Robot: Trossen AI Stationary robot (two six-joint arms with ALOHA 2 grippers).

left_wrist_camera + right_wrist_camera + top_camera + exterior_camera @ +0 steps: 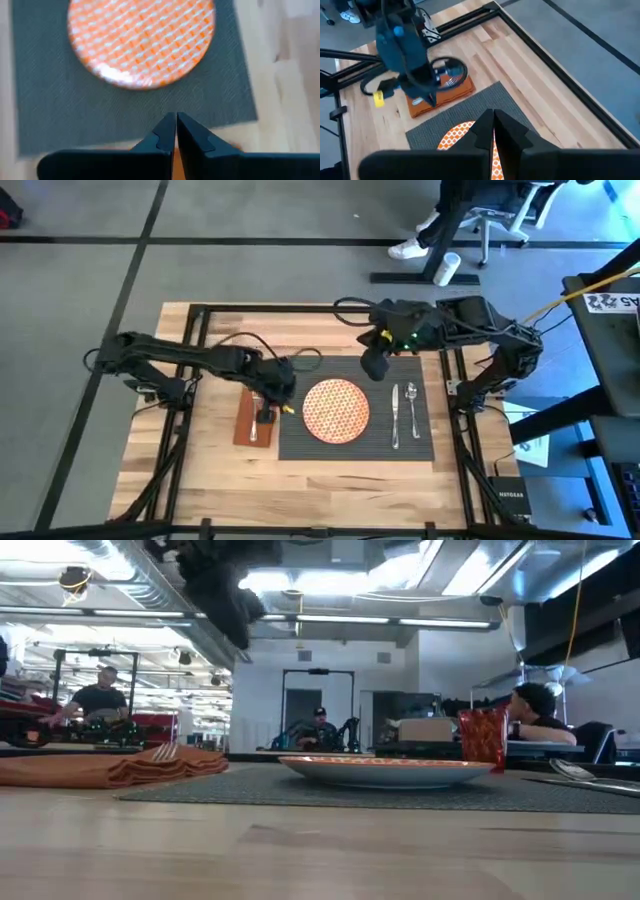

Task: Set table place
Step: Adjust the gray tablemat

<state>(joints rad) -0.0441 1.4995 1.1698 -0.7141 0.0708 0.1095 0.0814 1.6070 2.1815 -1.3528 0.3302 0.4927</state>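
High view: left hand [264,416] over napkin [253,420], fork [255,430].

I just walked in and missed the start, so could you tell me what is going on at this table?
The robot is laying a place setting. The grey placemat already carries the orange-patterned plate, with a knife and spoon to its right. The left gripper, fingers together, is raised over the brown napkin beside the mat, where the fork lies. The right gripper, also closed, hovers over the mat's far edge. An orange cup stands behind the plate in the low view.
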